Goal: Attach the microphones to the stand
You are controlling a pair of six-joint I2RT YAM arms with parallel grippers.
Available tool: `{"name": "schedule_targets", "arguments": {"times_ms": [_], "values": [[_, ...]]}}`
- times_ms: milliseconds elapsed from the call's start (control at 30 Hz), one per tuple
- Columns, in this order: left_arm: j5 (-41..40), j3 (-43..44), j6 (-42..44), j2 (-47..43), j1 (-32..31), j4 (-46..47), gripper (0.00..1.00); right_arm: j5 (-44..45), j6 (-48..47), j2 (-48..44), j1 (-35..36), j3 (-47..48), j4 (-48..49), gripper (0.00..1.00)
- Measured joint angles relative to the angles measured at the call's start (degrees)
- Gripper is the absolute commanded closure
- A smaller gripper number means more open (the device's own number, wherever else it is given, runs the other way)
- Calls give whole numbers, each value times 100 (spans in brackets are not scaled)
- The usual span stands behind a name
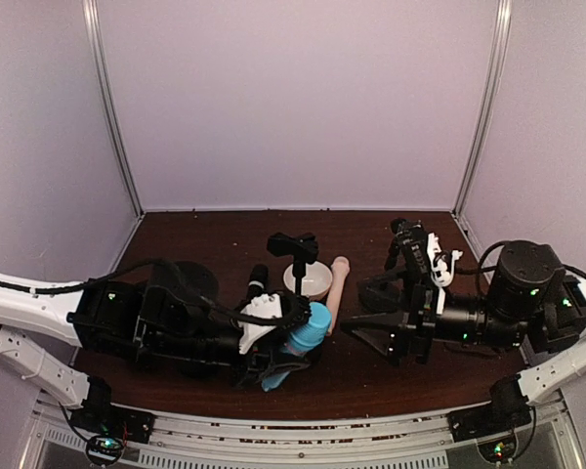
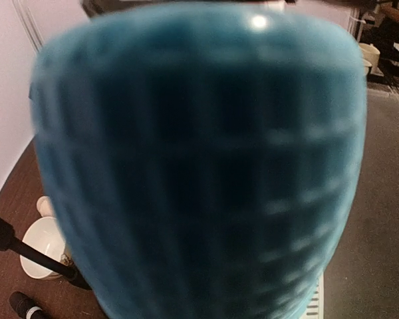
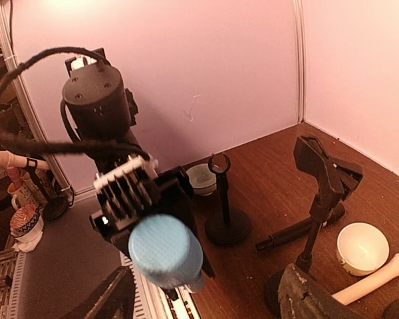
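Observation:
My left gripper [image 1: 291,339] is shut on the light blue microphone [image 1: 310,326], which is held off the table; its round mesh head [image 2: 199,166] fills the left wrist view and hides the fingers there. In the right wrist view that blue head [image 3: 165,249] points at the camera, just beyond my right gripper [image 3: 209,306], which stands open and holds nothing. The black microphone [image 1: 257,280] and the cream-pink microphone [image 1: 338,281] lie on the table. A clamp-topped stand [image 1: 295,246] rises between them, and a ring-topped stand [image 3: 221,199] stands further left.
A white bowl [image 1: 308,279] sits between the two lying microphones, by the clamp stand's foot. A second bowl [image 3: 201,178] stands behind the ring-topped stand. Pale walls [image 1: 293,98] close the brown table on three sides. The metal front rail [image 1: 303,435] runs along the near edge.

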Motion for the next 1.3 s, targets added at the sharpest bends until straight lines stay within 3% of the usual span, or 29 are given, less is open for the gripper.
{"name": "schedule_targets", "arguments": {"times_ms": [200,300,367,633,667,800,867,1133,1300], "values": [[284,33,181,140,0,-173,95,-791,-188,627,-184,680,-348,16],[317,35,223,153,0,-186,95,-1106,-229,968,-186,791,-479,17],[317,35,251,155,0,-184,95,-1259,-236,1156,-190,789,-581,23],[343,42,352,162,0,-175,93,-1515,-203,1279,-323,780,-538,61],[350,57,317,166,0,-197,88,-1541,-205,1279,-365,776,-509,64],[326,157,269,179,44,-299,47,-1628,-210,1257,-511,767,-435,70],[223,157,269,177,39,-234,39,-1679,-153,1220,-577,769,-428,71],[-142,-737,173,-389,26,697,34,-1871,-42,339,-1040,734,-267,73],[-319,-841,151,-426,31,940,39,-2081,22,214,-1182,734,-87,73]]}}
